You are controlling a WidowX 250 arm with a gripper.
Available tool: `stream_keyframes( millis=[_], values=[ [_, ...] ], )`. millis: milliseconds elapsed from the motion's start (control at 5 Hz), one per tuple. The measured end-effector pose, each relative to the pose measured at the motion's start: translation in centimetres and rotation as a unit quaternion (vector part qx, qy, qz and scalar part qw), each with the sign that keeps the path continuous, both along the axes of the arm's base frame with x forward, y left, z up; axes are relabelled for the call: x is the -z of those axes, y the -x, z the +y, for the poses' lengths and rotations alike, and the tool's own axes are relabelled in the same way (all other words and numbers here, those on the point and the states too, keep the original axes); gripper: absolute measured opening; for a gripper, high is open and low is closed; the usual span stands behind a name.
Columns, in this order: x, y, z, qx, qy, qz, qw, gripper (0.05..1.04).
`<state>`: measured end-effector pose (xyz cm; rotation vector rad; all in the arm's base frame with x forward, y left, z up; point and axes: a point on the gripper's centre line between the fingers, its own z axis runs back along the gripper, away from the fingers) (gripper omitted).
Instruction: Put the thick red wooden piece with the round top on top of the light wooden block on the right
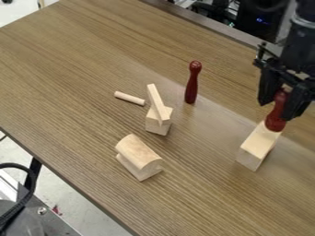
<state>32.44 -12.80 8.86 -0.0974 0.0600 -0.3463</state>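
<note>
right: pin [276, 120] at far end of long block [258, 139] | centre: stick [156, 100] on cube [156, 127] | behind-left: dowel [129, 98] | behind-right: second pin [192, 86] | front-left: half-cylinder [139, 151] on short block [143, 173]

Laboratory or workshop setting, as indicated by a mounted robot arm [301, 41] over a wood-grain surface [73, 69]. Electronic equipment with small blue lights [263, 20] stands behind the far edge; a metal frame [46, 209] and a thick black cable [23, 193] occupy the near-left corner, above a pale floor [86, 198].
</note>
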Motion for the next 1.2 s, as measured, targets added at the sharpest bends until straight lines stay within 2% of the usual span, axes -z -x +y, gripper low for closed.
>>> stream_keyframes(
  millis=[200,400,600,800,1000,1200],
  values=[
    [0.50,-0.09,-0.05,0.002,0.000,0.004,1.0000,0.519],
    [0.83,0.29,0.35,-0.002,-0.015,0.020,0.9997,0.519],
    [0.84,0.51,0.61,-0.005,-0.032,0.025,0.9992,0.519],
    [0.81,0.60,0.78,-0.007,-0.048,0.025,0.9985,0.592],
    [0.35,0.37,0.82,-0.015,-0.053,0.022,0.9982,0.901],
    [0.26,0.38,0.81,-0.024,-0.055,0.022,0.9979,1.007]
  ],
)
